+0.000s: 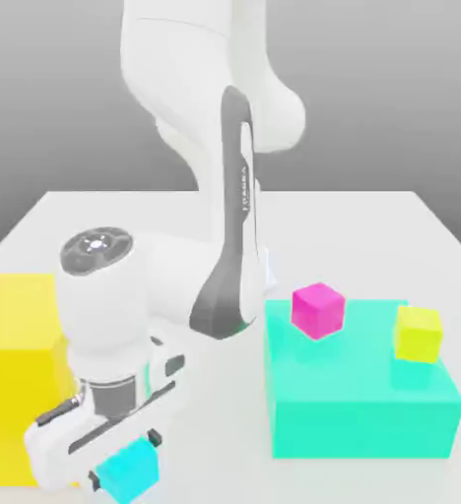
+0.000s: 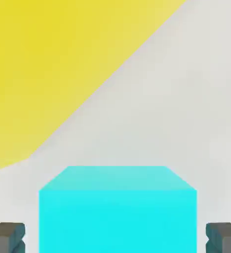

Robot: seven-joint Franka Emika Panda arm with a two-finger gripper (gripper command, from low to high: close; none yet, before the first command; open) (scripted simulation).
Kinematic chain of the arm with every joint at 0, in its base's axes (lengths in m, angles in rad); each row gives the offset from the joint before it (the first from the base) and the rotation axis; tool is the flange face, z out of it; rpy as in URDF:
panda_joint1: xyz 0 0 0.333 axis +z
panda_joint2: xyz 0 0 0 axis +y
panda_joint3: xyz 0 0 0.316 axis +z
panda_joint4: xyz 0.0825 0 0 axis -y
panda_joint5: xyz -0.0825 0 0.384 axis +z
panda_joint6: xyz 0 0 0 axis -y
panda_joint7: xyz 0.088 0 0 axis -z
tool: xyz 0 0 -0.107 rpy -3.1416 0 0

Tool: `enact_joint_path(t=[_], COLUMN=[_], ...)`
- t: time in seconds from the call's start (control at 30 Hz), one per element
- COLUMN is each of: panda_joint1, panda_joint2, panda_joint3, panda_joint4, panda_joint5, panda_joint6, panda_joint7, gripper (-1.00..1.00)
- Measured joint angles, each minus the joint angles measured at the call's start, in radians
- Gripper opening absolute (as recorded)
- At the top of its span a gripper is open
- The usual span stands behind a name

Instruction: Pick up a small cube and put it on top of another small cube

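Your exterior view takes in the pale counter [image 1: 372, 221] with the white arm [image 1: 230, 197] bent down over its near edge. On that view's left sits a big yellow block [image 1: 13, 374]; on its right, a big teal block [image 1: 358, 413]. On top of the teal block you see the small magenta-pink cube [image 1: 318, 309] and, nearer that view's right, a small yellow cube [image 1: 418, 334], the two apart from each other.

At the bottom of the exterior view, the tool [image 1: 126, 471] points down with the small cyan cube [image 1: 130, 470] between its dark fingertips, just beside the yellow block.

Your hand view gives you what the outside camera cannot: the cyan cube [image 2: 117, 212] sits squarely between the two grey fingertips [image 2: 6, 238], one close at each flank. Whether the pads actually press on the cube you cannot tell from either camera. The yellow block's face [image 2: 48, 64] rises behind the cube in this view, with bare counter [image 2: 186, 108] next to it
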Motion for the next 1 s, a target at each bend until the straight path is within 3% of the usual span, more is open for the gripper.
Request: enact_joint_path(t=[0.13, 0.33, 0.57, 0.7, 1.0], panda_joint1=[0.0, 0.048, 0.036, 0.099, 0.219], panda_joint2=[-0.001, -0.161, -0.297, -0.401, -0.691], panda_joint3=[0.0, -0.064, 0.104, 0.151, 0.193], panda_joint4=[0.0, -0.034, -0.107, -0.151, -0.267], panda_joint5=[-0.001, -0.084, 0.152, 0.24, 0.244], panda_joint6=[0.001, -0.125, -0.268, -0.351, -0.495], panda_joint7=[0.001, 0.061, -0.332, -0.539, -0.867], gripper=[-1.0, -1.0, -1.0, -1.0, -1.0])
